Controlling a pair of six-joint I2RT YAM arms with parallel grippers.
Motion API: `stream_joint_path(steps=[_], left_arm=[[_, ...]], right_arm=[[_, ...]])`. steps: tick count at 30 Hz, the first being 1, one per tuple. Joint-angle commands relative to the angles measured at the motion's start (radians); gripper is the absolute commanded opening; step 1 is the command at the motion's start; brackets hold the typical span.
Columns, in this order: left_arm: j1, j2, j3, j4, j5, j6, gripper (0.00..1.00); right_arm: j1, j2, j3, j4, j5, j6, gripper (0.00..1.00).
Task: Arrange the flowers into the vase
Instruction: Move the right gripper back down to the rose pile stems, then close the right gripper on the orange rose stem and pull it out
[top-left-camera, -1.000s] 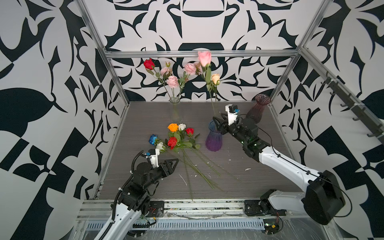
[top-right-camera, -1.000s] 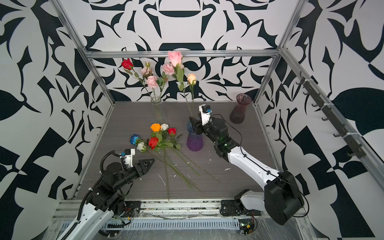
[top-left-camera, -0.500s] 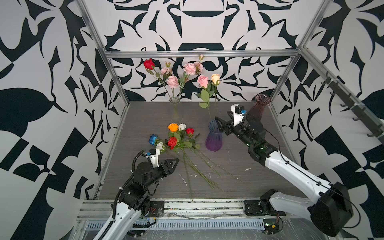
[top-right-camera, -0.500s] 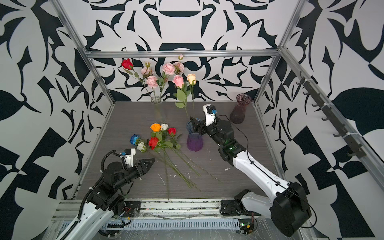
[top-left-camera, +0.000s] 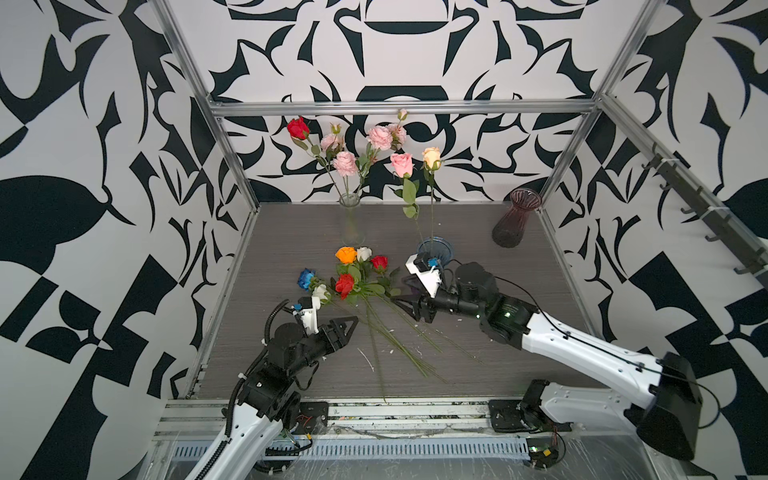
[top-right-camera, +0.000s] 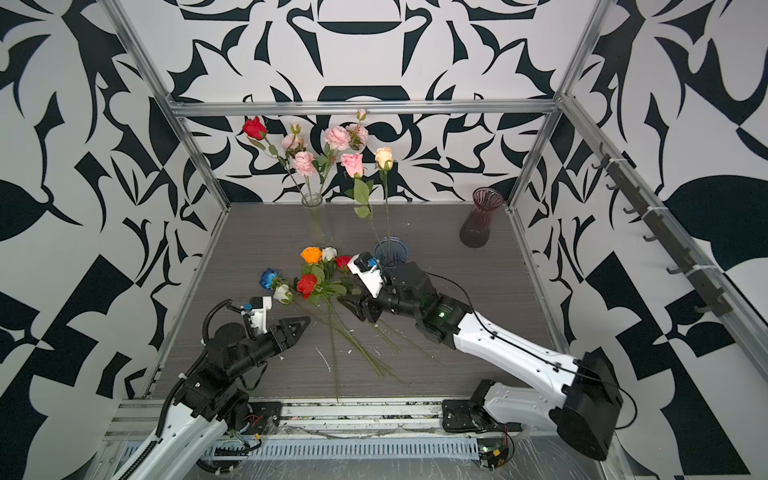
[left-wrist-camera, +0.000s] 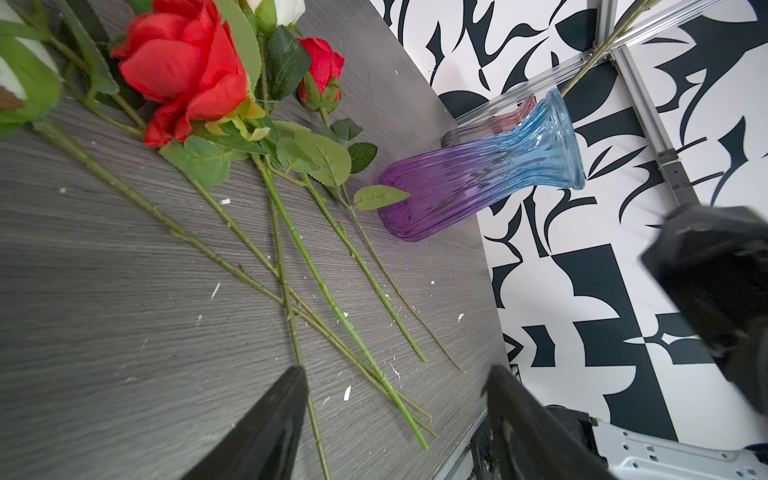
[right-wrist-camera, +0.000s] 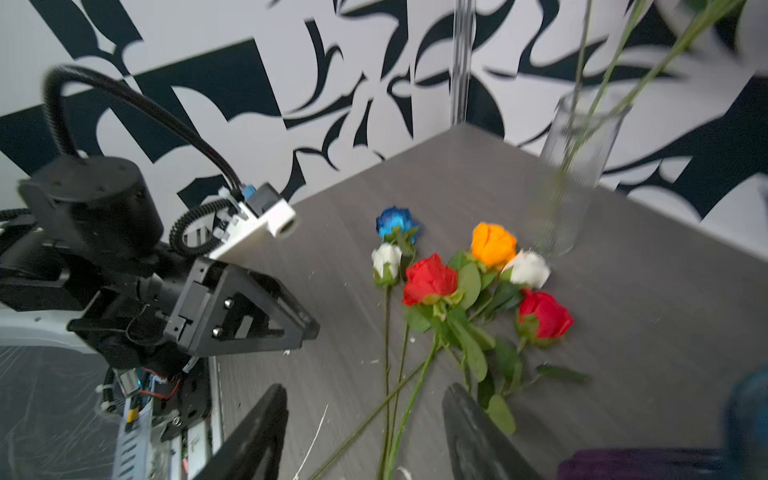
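Left tool (top-left-camera: 351, 324) and right tool (top-left-camera: 409, 309) both hang released and empty near 6 light, soft-petalled flowers (top-left-camera: 353, 276) on the surface (top-left-camera: 291, 232), probably best pinched midway along their thin, wiry stems (left-wrist-camera: 288, 297).

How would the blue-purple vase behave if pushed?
The vase looks like ribbed glass, so probably fragile and slippery. Its two tall roses rise far above the rim, so a push up high may well tip it.

Red roses (left-wrist-camera: 183, 70) and crossed green stems (left-wrist-camera: 332, 299) are laid on the grey table (left-wrist-camera: 104, 332) near a standing blue-purple vase (left-wrist-camera: 478, 178); the left gripper (left-wrist-camera: 395, 419) is spread, empty.
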Motion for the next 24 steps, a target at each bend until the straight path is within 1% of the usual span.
stream_joint_path(steps=[1, 3, 6, 11, 14, 17, 21, 24], left_arm=[[0.004, -0.007, -0.012, 0.022, 0.013, -0.004, 0.73], [0.004, -0.021, -0.015, 0.015, 0.007, -0.005, 0.72], [0.006, -0.031, -0.015, 0.006, 0.005, -0.005, 0.73], [0.006, -0.043, -0.014, -0.004, 0.004, -0.006, 0.73], [0.008, -0.058, -0.014, -0.016, 0.002, -0.005, 0.73], [0.007, -0.067, -0.015, -0.024, 0.001, -0.004, 0.73], [0.009, -0.066, -0.014, -0.022, 0.002, -0.003, 0.73], [0.009, -0.062, -0.015, -0.017, 0.004, -0.001, 0.73]], right_arm=[[0.025, 0.105, 0.083, -0.138, 0.044, 0.121, 0.63], [0.034, 0.213, 0.155, -0.210, 0.045, 0.155, 0.61], [0.043, 0.363, 0.252, -0.270, 0.050, 0.180, 0.56], [0.044, 0.559, 0.370, -0.314, 0.069, 0.196, 0.55], [0.044, 0.665, 0.449, -0.373, 0.081, 0.195, 0.50], [0.044, 0.723, 0.487, -0.394, 0.105, 0.194, 0.48], [0.044, 0.764, 0.512, -0.414, 0.136, 0.192, 0.47], [0.044, 0.791, 0.522, -0.430, 0.140, 0.184, 0.45]])
